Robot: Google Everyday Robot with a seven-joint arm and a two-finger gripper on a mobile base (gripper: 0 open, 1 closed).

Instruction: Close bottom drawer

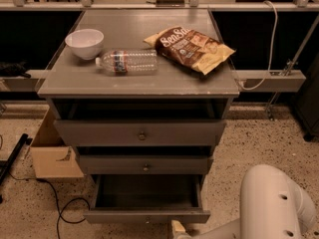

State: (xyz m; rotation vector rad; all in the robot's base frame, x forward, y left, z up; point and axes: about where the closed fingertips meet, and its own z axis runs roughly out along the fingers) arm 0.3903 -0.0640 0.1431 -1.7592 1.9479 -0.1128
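Note:
The bottom drawer (147,215) of the grey cabinet stands pulled out, its dark inside showing behind the low front panel. The middle drawer (144,165) and the top drawer (141,132) above it stick out a little. My white arm (271,205) comes in from the lower right. My gripper (178,230) is at the bottom edge of the view, just below the right part of the bottom drawer's front panel, mostly cut off.
On the cabinet top (70,78) lie a white bowl (84,43), a plastic water bottle (127,62) on its side and a brown snack bag (192,47). A cardboard box (52,151) and a black cable (55,203) lie on the floor at the left.

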